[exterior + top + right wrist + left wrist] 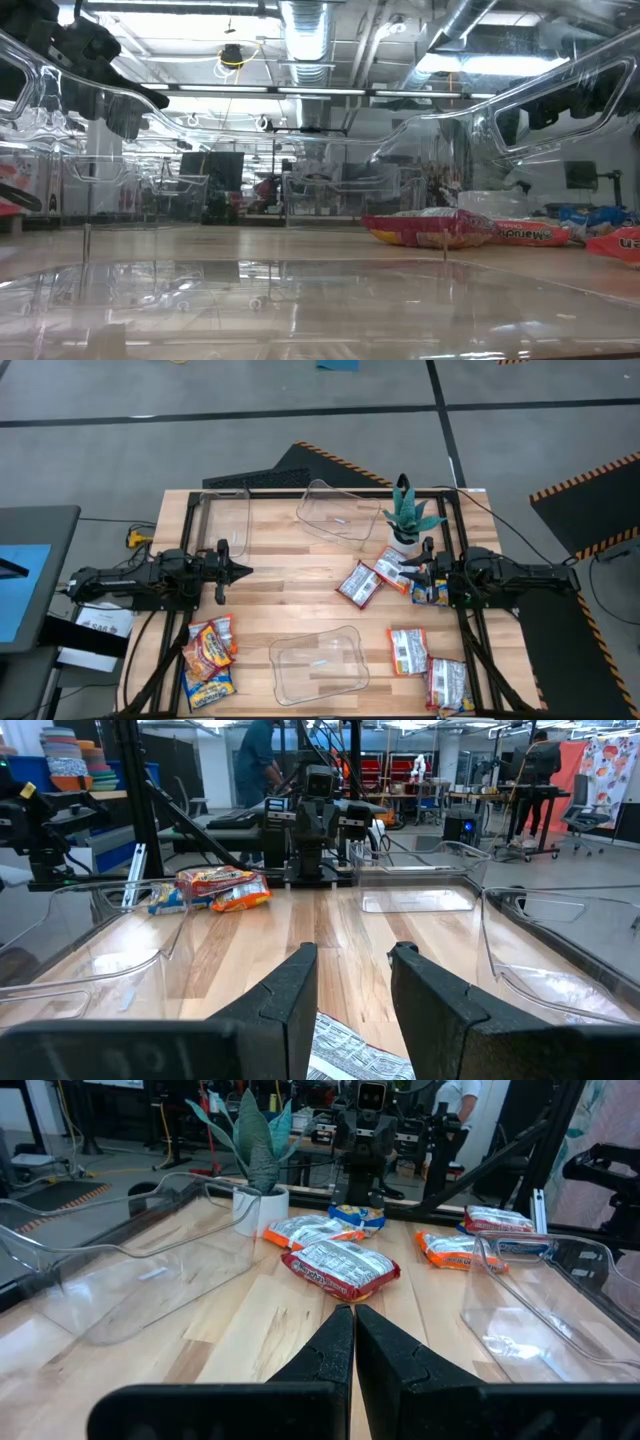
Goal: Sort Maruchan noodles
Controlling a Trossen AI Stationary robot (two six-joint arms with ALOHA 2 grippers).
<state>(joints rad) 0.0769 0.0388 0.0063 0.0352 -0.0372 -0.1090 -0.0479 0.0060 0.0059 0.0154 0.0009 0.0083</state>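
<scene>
Maruchan noodle packets lie flat on the wooden table. A red one [358, 585], an orange one [390, 572] and a yellow-and-blue one [430, 593] sit right of centre, three more [407, 650] [448, 685] near the right front, and a cluster [208, 660] at the left front. My right gripper [405, 568] is open and hovers over the orange packet, whose wrapper [355, 1050] shows between the fingers. My left gripper [235, 570] is shut, at the table's left, pointing toward the red packet [340, 1268].
Three clear plastic bins stand on the table: far left [225, 520], far centre [340, 510] and near centre [318, 665]. A potted plant [405, 520] stands just beyond the right gripper. People move in the room behind the table.
</scene>
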